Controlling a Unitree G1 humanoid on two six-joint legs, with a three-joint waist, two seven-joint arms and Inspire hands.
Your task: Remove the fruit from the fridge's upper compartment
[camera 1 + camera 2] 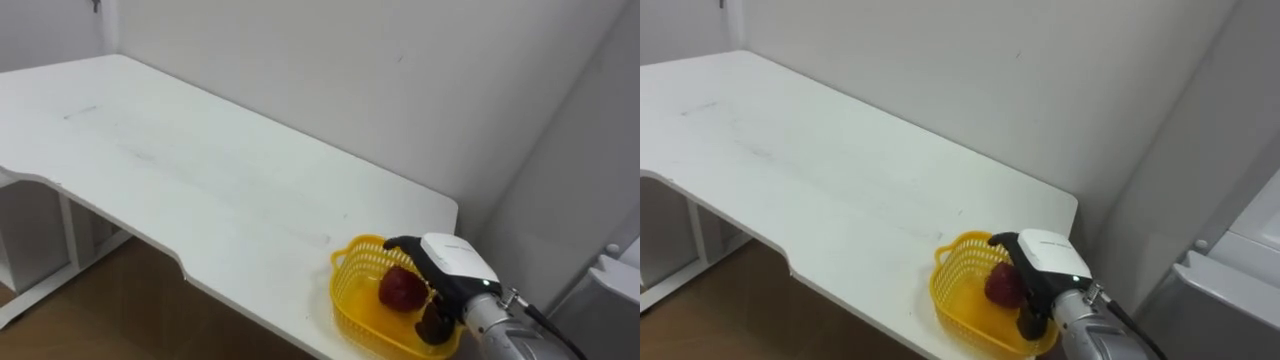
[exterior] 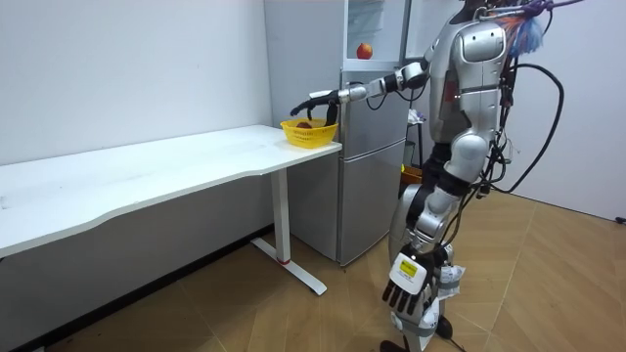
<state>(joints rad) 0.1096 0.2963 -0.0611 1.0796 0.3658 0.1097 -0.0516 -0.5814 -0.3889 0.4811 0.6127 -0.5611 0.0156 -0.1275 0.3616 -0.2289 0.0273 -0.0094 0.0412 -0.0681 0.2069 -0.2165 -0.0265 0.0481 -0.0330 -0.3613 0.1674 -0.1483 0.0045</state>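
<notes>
round apple (image 1: 398,288) in basket (image 1: 345,296) under right hand (image 1: 455,258).

Right hand (image 1: 1048,266) above basket (image 1: 954,292), red fruit (image 1: 1001,286) inside

Silver torso, black cables, white-backed right hand (image 1: 455,258), black fingers (image 1: 433,326)

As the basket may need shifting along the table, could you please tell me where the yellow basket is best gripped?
Probably the yellow basket by its left rim, coming down from over the table: that thin edge stands free, while the right hand covers the right side and the red apple.
</notes>
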